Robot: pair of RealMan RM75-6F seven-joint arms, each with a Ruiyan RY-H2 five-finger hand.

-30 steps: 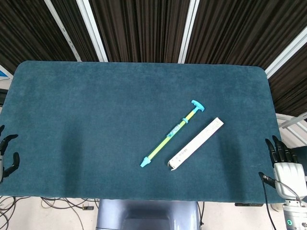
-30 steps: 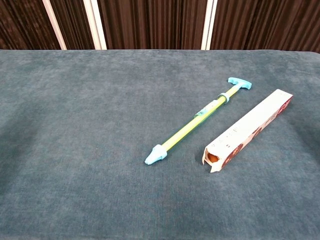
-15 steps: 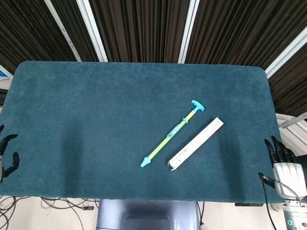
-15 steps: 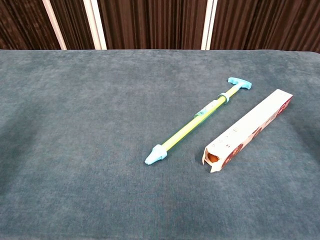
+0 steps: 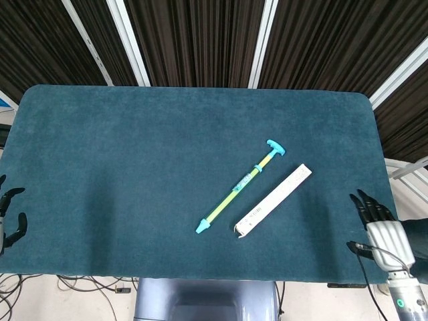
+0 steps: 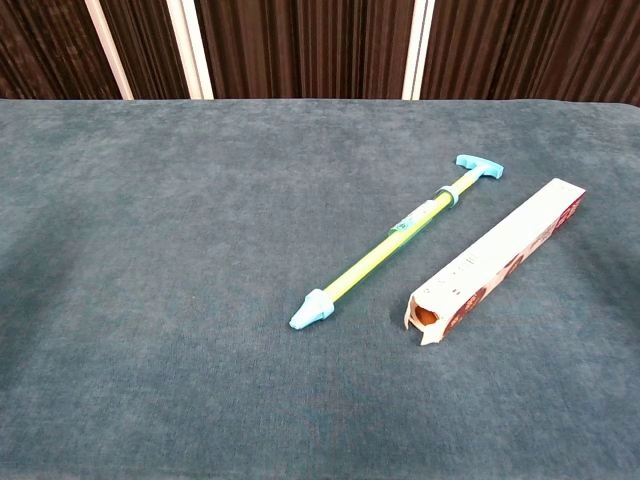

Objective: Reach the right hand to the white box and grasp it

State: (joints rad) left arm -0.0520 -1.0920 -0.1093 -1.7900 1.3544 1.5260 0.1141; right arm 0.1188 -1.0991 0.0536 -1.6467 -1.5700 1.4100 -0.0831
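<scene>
The right hand is creeping in over the table edge now — a moment ago it was sitting further out. So the reach is only just starting. Fingers are spread, holding nothing, touching nothing. The white box is lying well to its left, just beside the blue-green stick, untouched.

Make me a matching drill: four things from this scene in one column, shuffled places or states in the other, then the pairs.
Things:
1. white box
2. green and blue stick
3. right hand
4. left hand

Places or states:
A. at the table's left edge
B. near end open
C. left of the box, alongside it
D. over the table's right edge, fingers spread

Pairs: 1-B, 2-C, 3-D, 4-A
</scene>
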